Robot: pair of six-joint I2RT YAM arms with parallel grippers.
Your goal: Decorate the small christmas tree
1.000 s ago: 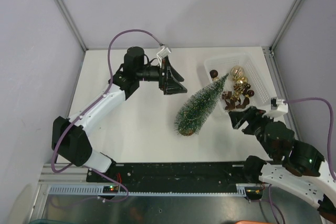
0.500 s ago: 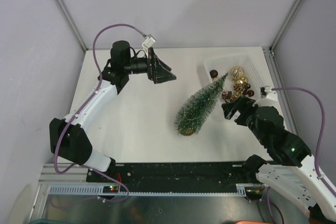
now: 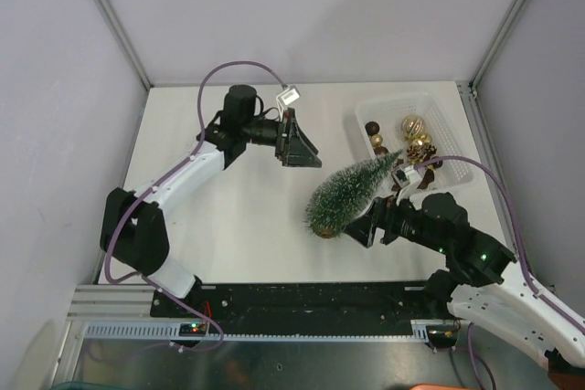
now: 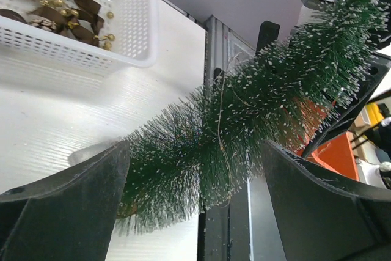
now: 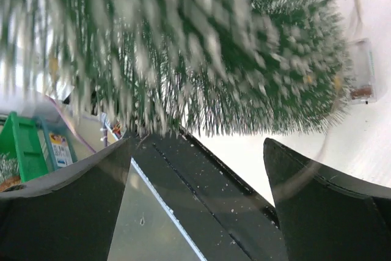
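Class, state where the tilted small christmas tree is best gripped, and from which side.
Probably mid-body of the small christmas tree, jaws across its slanted axis, from the near right: it narrows above the bushy base, and the open right gripper sits there.

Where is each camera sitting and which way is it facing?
Top: above and behind the robot, looking down on the table and tree; left arm and right arm show, bases at the bottom.
Left wrist: on the left arm, facing the tree and basket; its fingers fill the lower corners.
Right wrist: on the right arm, close against the tree's bristles, blurred; its fingers fill the lower corners.
Shared: all see the tree; top and left wrist see the basket.
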